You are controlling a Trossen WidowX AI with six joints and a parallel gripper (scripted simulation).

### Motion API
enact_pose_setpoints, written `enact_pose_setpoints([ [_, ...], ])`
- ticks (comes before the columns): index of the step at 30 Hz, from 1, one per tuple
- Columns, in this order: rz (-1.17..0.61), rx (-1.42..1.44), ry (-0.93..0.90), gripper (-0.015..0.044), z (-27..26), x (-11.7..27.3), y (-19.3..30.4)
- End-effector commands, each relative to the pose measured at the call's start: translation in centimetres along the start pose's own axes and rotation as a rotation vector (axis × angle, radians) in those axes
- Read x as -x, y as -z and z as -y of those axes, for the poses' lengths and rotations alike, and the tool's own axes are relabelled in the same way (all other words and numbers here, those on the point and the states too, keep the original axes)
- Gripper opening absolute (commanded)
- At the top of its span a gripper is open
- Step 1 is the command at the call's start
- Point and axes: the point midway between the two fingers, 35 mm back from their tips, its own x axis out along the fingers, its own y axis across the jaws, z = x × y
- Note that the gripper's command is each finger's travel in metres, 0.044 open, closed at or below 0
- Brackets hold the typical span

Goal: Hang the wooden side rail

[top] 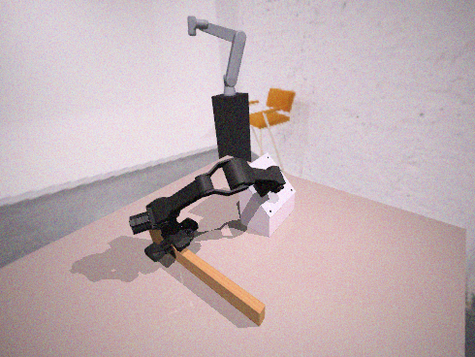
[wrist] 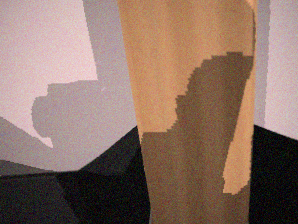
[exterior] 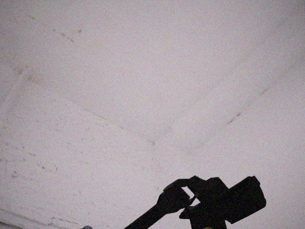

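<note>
The wooden rail (wrist: 195,100) is gripped between the dark fingers of the gripper (wrist: 182,124). Its face is partly covered by a brown shadow, and grey shadows are cast on the pale surface (wrist: 40,45) beside it.

The top view looks from above and to one side, slanting down across the worktop (top: 339,272) toward a wall and the corner of the room. It stands far enough back to take in the whole arm (top: 194,191) (exterior: 149,214), the rail (top: 220,281) (wrist: 185,65) and a chair (top: 276,113) behind.

The exterior view faces steeply upward from low down, at ceiling and walls, with only part of the arm along its bottom edge.

The wrist view sits closest, facing along the pincer (top: 170,247) with the rail filling its middle. Top and wrist share the rail and pincer; top and exterior share the arm.
</note>
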Motion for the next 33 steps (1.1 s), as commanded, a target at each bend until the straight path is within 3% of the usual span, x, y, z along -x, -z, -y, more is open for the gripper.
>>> enact_pose_setpoints([
  [1, -0.007, 0.001, 0.013, 0.0, 0.25, 0.46, 0.41],
  [33, -0.007, 0.001, 0.013, 0.0, 0.23, 0.47, 0.71],
])
